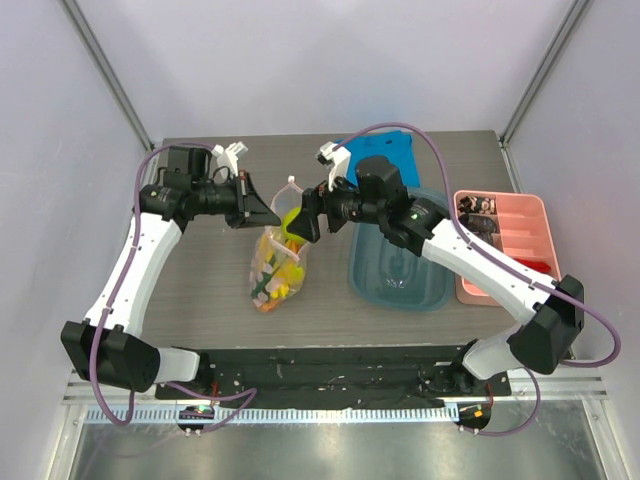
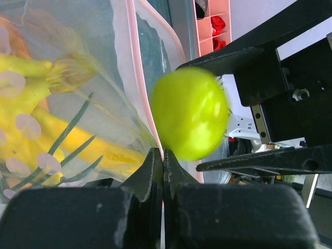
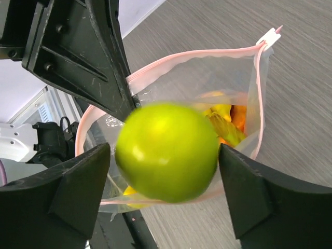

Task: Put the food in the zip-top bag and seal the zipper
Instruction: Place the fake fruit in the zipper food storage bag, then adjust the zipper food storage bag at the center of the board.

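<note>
Grey wood-grain table [image 1: 200, 290] is sitting between pale white walls. A teal tub [image 1: 400, 285] is lying just right of the zip-top bag [image 1: 275, 270]. A pink compartment tray [image 1: 545, 232] is sitting at the far right, and a blue cloth [image 1: 385, 150] at the back, partly under the right arm.

The bag is lying mid-table, its mouth lifted. The left gripper [image 2: 163, 161] is pinching the rim by the pink zipper [image 3: 171, 56], fingers pressed together. The right gripper [image 3: 165, 155] is hovering over the mouth, fingers spread wide, with the green fruit [image 3: 167, 151] between them.

The banana bunch [image 2: 31, 83] and orange-red pepper [image 3: 239, 116] are showing through the dotted plastic. The white slider tab [image 3: 270, 36] is sitting at the zipper's end.

The fruit's outline is blurring, so pad contact is hard to judge. The tray's pieces are too small to identify.
</note>
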